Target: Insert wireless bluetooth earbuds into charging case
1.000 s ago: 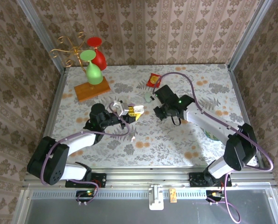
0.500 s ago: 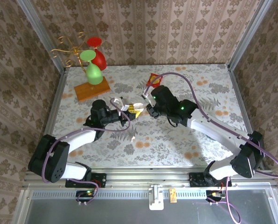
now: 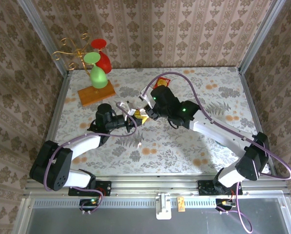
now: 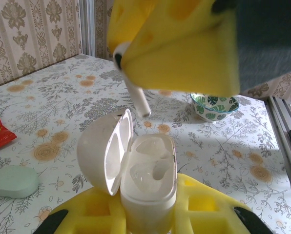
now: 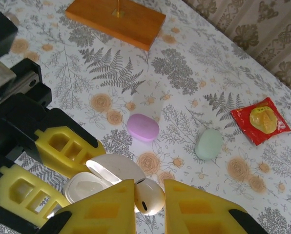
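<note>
My left gripper (image 4: pixel 148 210) is shut on a white charging case (image 4: pixel 149 181), holding it upright with its lid (image 4: pixel 102 152) swung open to the left and both sockets empty. Just above it, my right gripper (image 5: pixel 149 204) is shut on a white earbud (image 5: pixel 149 196). The earbud's stem (image 4: pixel 136 96) points down at the open case, a short gap above it. From the right wrist view the open case (image 5: pixel 94 183) lies directly below and left of the bud. In the top view the two grippers meet at mid-table (image 3: pixel 141 114).
A lilac egg-shaped case (image 5: pixel 143 127) and a pale green one (image 5: pixel 209 145) lie on the floral table beyond the grippers. A red-and-yellow packet (image 5: pixel 260 120) is further right, a wooden stand base (image 5: pixel 117 19) at the back left, and a patterned bowl (image 4: pixel 215 105) to the right.
My right arm has swung left with the earbud and now hovers over the case in my left gripper. The left gripper has shifted only slightly.
</note>
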